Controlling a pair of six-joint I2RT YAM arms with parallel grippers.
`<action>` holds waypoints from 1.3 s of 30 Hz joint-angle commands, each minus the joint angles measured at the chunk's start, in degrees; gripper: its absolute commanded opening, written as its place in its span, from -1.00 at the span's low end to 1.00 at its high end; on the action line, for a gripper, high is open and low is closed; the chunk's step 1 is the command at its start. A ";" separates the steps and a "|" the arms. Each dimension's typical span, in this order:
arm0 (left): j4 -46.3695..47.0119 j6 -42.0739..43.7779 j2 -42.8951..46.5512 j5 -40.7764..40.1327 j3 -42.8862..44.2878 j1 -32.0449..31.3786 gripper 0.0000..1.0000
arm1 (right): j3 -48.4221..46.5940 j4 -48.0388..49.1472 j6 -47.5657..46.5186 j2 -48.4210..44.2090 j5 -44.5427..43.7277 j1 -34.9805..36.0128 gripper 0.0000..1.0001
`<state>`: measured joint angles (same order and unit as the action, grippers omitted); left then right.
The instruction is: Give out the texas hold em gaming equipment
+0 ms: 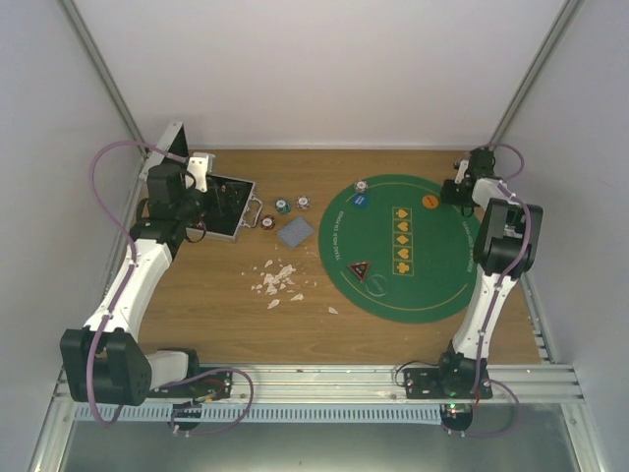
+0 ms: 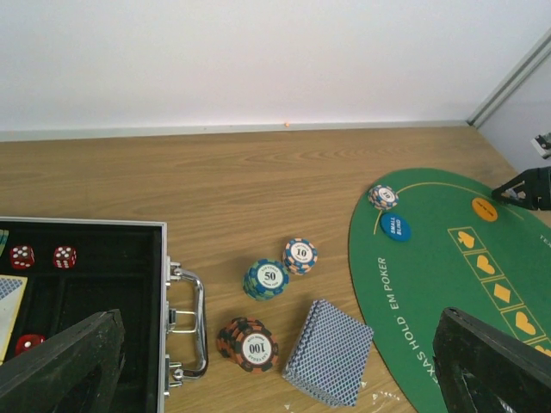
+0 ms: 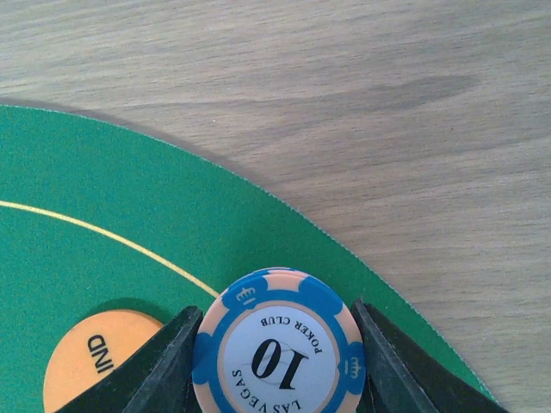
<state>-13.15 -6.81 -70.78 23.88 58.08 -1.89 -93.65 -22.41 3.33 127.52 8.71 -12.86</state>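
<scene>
The ten chip, blue and peach at the rim, sits pinched by its edges in my right gripper, whose fingers clench it from both sides. It hangs over the far right rim of the green mat, just beside the orange button that lies on the mat there; I cannot tell whether the chip's underside touches the felt yet. The rest waits off the mat's left edge on bare wood: three chip stacks, with the card deck nearest that edge. Another chip and the blue button lie on the mat's far left part, and the triangular token on its near left. My left gripper hangs released, fingers wide, above the open case left of the mat. My worry is the edge: the mat's border runs close past the chip, so a release from any height could let it bounce or roll off onto the wood. Drifting inward instead could drop it on the orange button, leaving it tilted.
</scene>
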 commanded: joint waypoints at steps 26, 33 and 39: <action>1.38 1.09 -0.48 -1.09 1.20 -0.39 0.97 | 3.99 0.84 1.41 -14.56 1.55 7.15 0.48; 1.69 1.05 0.20 -1.31 1.06 -0.39 0.97 | 7.21 0.77 2.40 -18.63 -3.38 23.96 0.54; 2.06 0.91 0.51 -1.13 0.80 -0.39 0.97 | 3.04 0.63 4.06 -13.42 -5.95 35.77 0.57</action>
<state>-13.13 -6.55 -70.89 22.96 58.08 -1.89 -87.88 -21.06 5.78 109.97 5.96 18.02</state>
